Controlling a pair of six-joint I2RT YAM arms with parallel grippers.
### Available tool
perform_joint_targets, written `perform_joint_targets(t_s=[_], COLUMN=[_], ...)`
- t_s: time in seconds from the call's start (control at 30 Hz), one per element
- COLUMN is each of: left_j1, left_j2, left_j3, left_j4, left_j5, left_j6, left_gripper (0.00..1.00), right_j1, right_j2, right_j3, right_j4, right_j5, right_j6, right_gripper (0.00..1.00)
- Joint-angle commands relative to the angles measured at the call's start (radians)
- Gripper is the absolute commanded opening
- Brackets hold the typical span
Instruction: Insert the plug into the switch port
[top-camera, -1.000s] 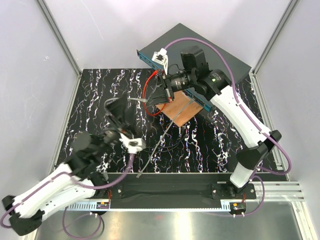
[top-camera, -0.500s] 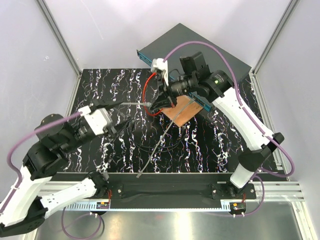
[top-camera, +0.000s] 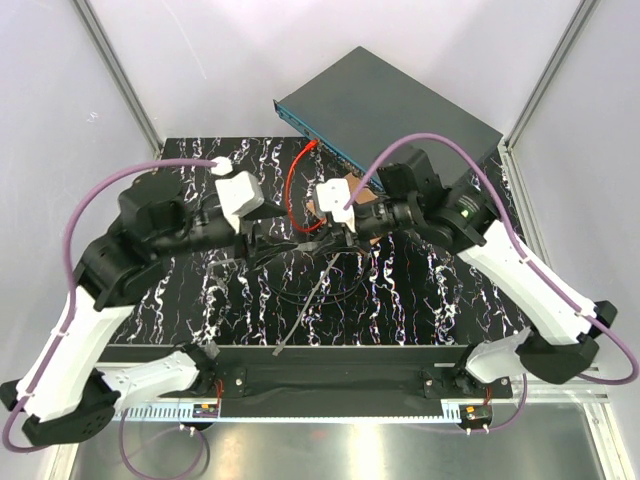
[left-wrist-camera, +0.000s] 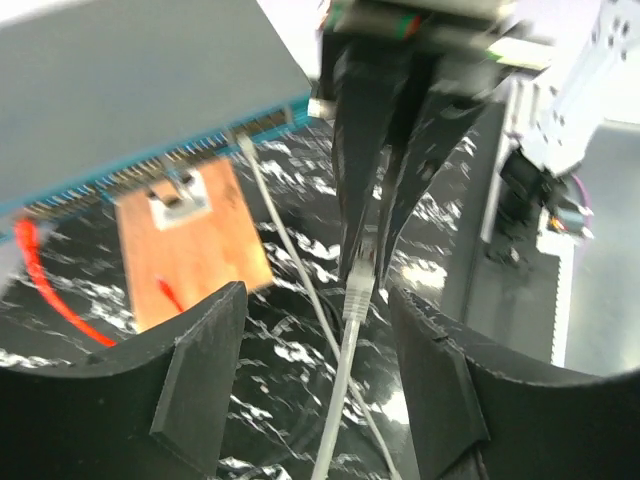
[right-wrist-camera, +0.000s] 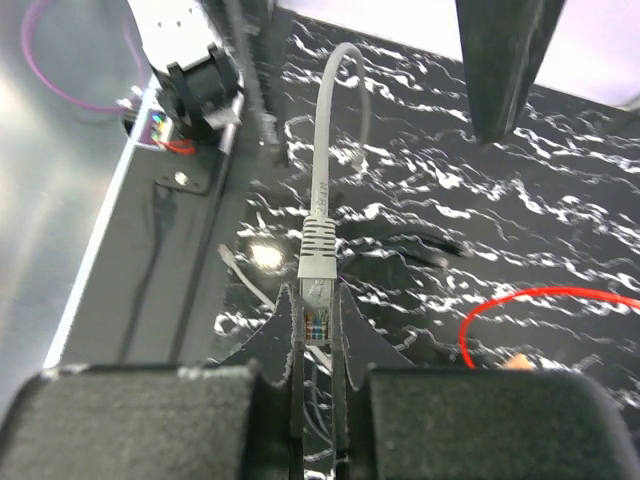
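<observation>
The switch (top-camera: 400, 112) is a dark grey box at the back, its blue port face (left-wrist-camera: 150, 172) turned towards the table. My right gripper (right-wrist-camera: 318, 330) is shut on a grey network plug (right-wrist-camera: 318, 300) and holds it above the table middle (top-camera: 322, 243), away from the port face. The plug's grey cable (right-wrist-camera: 322, 150) runs out towards my left gripper. My left gripper (left-wrist-camera: 315, 390) is open. Its jaws (top-camera: 283, 238) stand on either side of the cable (left-wrist-camera: 340, 370), just short of the plug (left-wrist-camera: 360, 275), not touching it. In the top view it sits left of the right gripper.
A copper-brown plate (left-wrist-camera: 190, 240) lies in front of the switch. A red cable (top-camera: 293, 190) loops beside it. A second grey cable (top-camera: 305, 305) leaves the port face and trails to the near table edge. White walls and metal posts enclose the table.
My right gripper has come away from the switch towards the table middle with the plug. My left arm has swung in to face it.
</observation>
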Motion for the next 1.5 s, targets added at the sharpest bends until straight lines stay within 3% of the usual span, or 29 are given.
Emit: perform_joint_targets(t_s=[0.0, 0.07, 0.17, 0.53, 0.97, 1.17, 1.47], left_j1=[0.021, 0.021, 0.022, 0.021, 0.022, 0.021, 0.021], left_j2=[-0.008, 0.021, 0.025, 0.014, 0.002, -0.02, -0.003], left_j3=[-0.002, 0.0, -0.03, -0.131, -0.185, -0.19, -0.185], left_j4=[-0.008, -0.033, -0.029, 0.016, 0.062, 0.092, 0.072], left_j5=[0.159, 0.214, 0.236, 0.192, 0.167, 0.164, 0.156], left_j6=[0.002, 0.017, 0.019, 0.037, 0.028, 0.023, 0.03], left_gripper=[0.64, 0.58, 0.57, 0.51, 0.34, 0.42, 0.4], right_j1=[0.02, 0.029, 0.037, 0.043, 0.05, 0.053, 0.058], right_j2=[-0.058, -0.063, -0.08, -0.095, -0.107, -0.11, -0.109], right_j3=[-0.049, -0.066, -0.1, -0.114, -0.126, -0.141, -0.143], right_j4=[0.102, 0.109, 0.143, 0.149, 0.145, 0.139, 0.148], right_j5=[0.06, 0.077, 0.097, 0.082, 0.08, 0.075, 0.082], right_j6=[-0.077, -0.093, -0.099, -0.083, -0.083, -0.08, -0.083], right_gripper=[0.0, 0.0, 0.0, 0.0, 0.0, 0.0, 0.0])
